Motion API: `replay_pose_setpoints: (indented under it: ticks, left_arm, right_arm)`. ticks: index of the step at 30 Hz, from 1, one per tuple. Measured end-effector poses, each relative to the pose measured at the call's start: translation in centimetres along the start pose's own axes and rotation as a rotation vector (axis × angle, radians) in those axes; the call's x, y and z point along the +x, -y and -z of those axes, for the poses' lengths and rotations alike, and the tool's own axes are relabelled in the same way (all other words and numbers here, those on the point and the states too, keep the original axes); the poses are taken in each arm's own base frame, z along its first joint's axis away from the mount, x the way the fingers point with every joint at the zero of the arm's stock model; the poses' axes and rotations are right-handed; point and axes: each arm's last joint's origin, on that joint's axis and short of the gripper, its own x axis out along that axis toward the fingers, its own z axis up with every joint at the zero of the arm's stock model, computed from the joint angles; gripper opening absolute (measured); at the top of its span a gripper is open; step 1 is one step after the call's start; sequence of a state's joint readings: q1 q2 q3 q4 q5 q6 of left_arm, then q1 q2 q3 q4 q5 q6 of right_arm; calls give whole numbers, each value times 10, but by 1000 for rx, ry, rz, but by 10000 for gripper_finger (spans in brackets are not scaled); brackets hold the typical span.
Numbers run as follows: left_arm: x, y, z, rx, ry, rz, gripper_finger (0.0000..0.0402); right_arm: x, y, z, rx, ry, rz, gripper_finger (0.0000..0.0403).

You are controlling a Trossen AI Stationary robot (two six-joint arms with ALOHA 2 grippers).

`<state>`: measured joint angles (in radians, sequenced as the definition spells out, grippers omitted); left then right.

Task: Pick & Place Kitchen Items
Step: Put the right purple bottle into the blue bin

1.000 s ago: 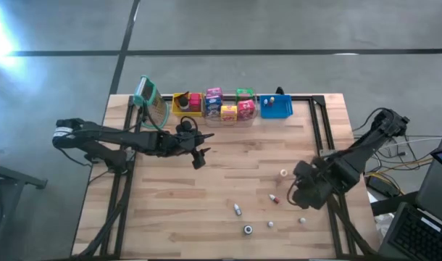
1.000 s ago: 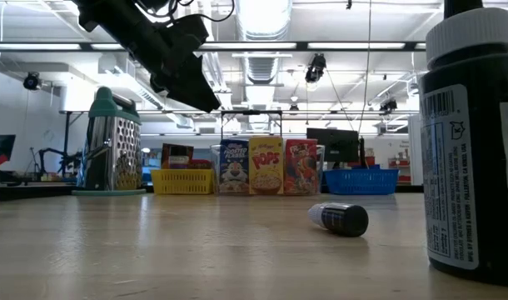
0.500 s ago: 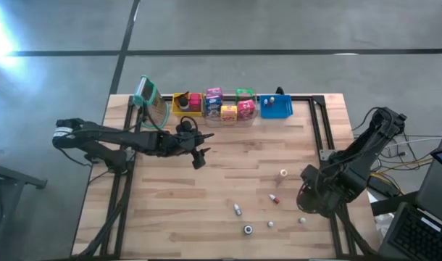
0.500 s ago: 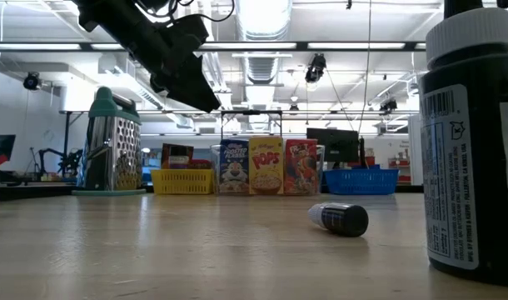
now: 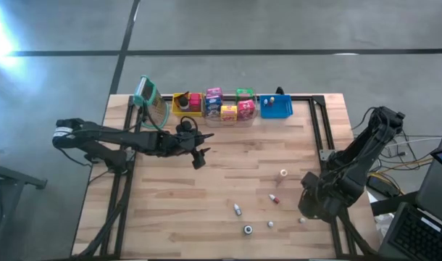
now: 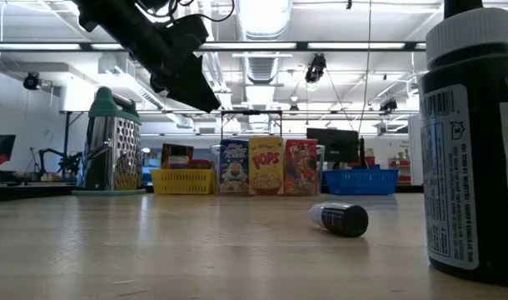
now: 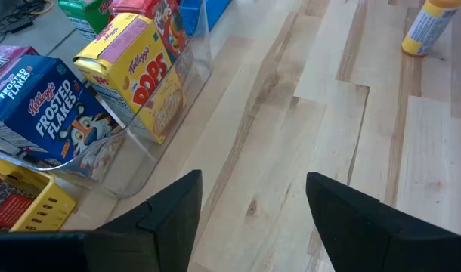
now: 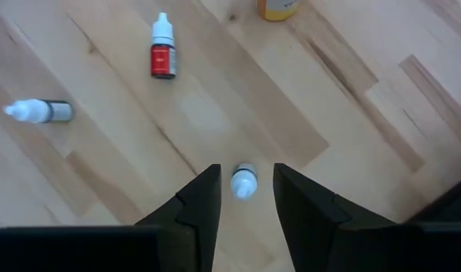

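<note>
White bottle [image 8: 243,181] | upright between right tool [image 8: 245,198] fingers, ungripped

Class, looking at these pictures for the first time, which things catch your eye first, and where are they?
A row of bright mini cereal boxes stands in a clear bin at the table's far edge. At the near right, the right gripper hangs open above a small white-capped bottle. The left gripper waits open near the boxes.

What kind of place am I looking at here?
Probably a robotics lab in a large industrial hall: two robot arms at a wooden table, toy cereal boxes as props, and exposed ceiling ducts with strip lighting.
</note>
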<state>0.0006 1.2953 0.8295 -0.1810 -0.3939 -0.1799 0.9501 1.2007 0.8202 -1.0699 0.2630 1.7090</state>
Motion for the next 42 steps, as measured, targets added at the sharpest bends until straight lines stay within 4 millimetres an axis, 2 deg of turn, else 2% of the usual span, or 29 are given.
replay_pose_setpoints:
  ticks: [10, 21, 29, 42]
  left_arm:
    - [0, 0, 0, 0, 0, 0, 243]
    - [0, 0, 0, 0, 0, 0, 243]
    - [0, 0, 0, 0, 0, 0, 243]
    - [0, 0, 0, 0, 0, 0, 243]
  right_arm:
    - [5, -3, 2, -9, -1, -13, 106]
    - [14, -21, 7, -94, 7, 64, 139]
    - [17, -22, 9, -54, -6, 123, 153]
    - [23, -23, 13, -22, -92, 162, 128]
